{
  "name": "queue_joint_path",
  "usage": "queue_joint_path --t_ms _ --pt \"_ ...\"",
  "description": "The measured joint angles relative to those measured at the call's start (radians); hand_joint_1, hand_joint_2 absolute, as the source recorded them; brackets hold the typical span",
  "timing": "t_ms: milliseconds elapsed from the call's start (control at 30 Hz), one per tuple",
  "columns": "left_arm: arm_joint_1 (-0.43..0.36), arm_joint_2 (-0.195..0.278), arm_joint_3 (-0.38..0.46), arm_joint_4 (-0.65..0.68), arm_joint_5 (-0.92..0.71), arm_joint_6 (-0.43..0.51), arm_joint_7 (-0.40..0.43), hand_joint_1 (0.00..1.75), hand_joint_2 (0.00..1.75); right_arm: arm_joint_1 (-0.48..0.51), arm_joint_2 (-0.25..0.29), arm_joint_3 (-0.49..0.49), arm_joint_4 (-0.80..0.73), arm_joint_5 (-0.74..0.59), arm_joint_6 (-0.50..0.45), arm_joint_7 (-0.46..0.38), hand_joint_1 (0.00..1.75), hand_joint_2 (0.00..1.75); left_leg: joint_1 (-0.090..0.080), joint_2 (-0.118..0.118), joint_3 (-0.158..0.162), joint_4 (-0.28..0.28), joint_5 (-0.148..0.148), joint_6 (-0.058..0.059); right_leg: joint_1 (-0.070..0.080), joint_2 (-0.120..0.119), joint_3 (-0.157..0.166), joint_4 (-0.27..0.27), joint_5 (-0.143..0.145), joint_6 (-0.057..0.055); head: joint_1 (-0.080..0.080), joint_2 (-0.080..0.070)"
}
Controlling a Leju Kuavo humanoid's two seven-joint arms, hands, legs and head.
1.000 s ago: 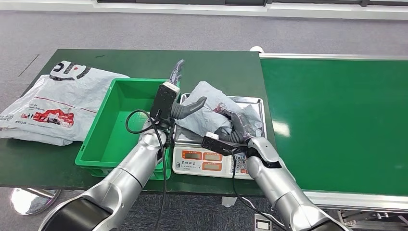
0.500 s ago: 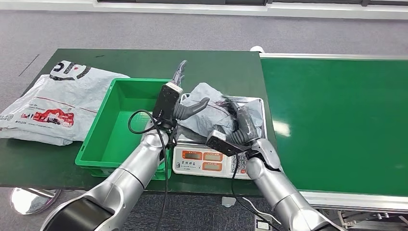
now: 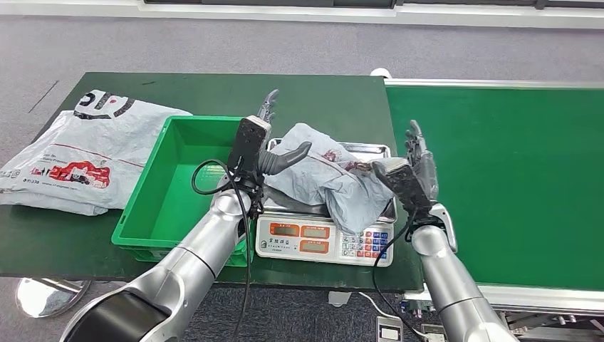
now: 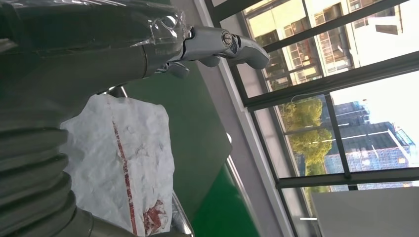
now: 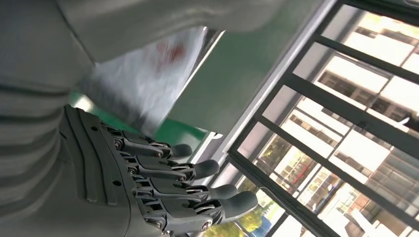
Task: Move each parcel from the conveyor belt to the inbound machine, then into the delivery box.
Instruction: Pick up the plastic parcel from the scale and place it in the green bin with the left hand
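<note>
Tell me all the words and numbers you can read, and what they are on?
None can be read.
Scale: front label and key numbers too small.
White bag: red and black print, blurred.
Grey parcel: red marks, unreadable.

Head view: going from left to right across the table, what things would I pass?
Printed plastic bag → green bin → left hand → grey parcel on the scale → right hand → green conveyor belt.
</note>
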Motion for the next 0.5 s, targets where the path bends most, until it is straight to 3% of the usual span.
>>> queue_joint_path --t_ms 233,500 --pt "-0.005 0.000 -0.003 0.008 -0.039 -0.042 0.081 0.00 1.75 -0.055 -0.040 -0.122 0.103 -0.327 0.207 -0.060 0.00 0.00 0.000 0.000 0.000 0.000 0.000 0.000 0.000 0.000 0.000 0.000 0.000 0.000 0.000 0.000" --pt "-0.016 -0.004 -0.066 0.031 -0.164 -0.054 0.164 0.00 1.75 -0.152 -0.078 -0.220 0.319 -0.391 0.237 -0.086 0.00 0.00 -0.001 0.000 0.000 0.000 0.000 0.000 -0.001 0.000 0.000 0.000 0.001 0.001 0.000 0.000"
